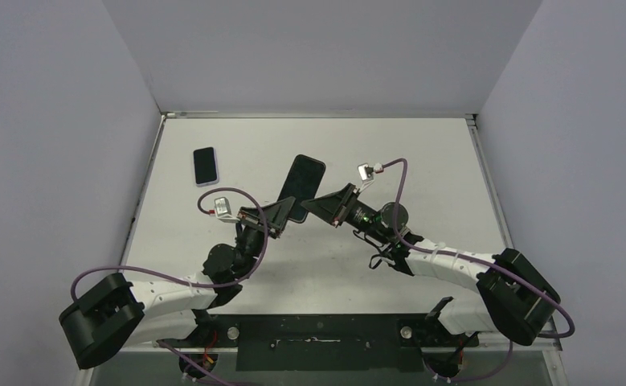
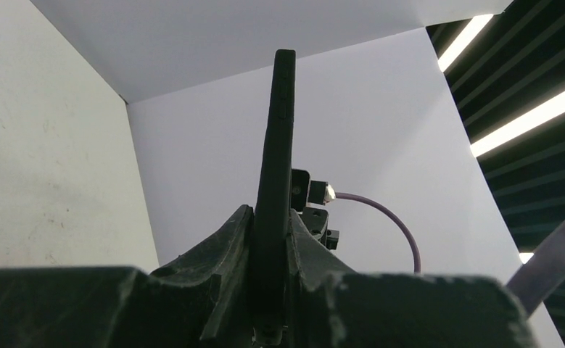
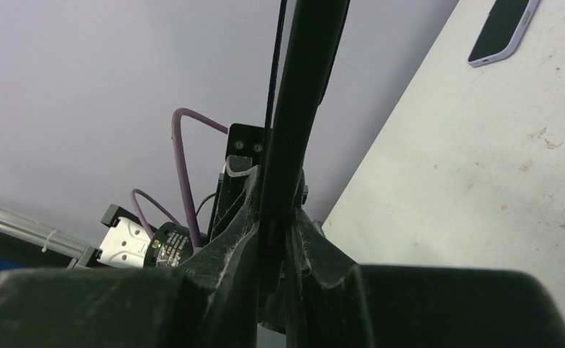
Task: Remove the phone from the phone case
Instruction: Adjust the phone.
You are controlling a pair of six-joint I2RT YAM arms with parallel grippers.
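While both hands pinch it from opposite sides, the phone [image 1: 303, 186] hangs above the middle of the table [image 1: 422, 161], tilted, its top end pointing away from the bases. Left hand [image 1: 284, 215]: closed on the lower left edge. Its wrist view shows the dark slab rising edge-on from between the fingers [image 2: 225, 246]. Right hand [image 1: 316, 206]: closed on the lower right edge, gripping the same slab just beside the left hand. Its own camera shows the fingers [image 3: 315, 250] clamped against both faces. Judgement: two grips on one end because one hand must anchor the case while the other peels or pushes the phone free; holding it off the table gives both faces room. Cannot tell from any view whether phone and case have begun to part. A thin dark line runs beside the slab in the right wrist view, possibly a lip lifting, possibly not. Second phone [image 1: 205, 165], pale-edged, lies flat near the far left corner, well apart from the hands. Task reads as early: extraction not yet done. Risk: both grips sit low, so the long free end may twist or slip when force comes.
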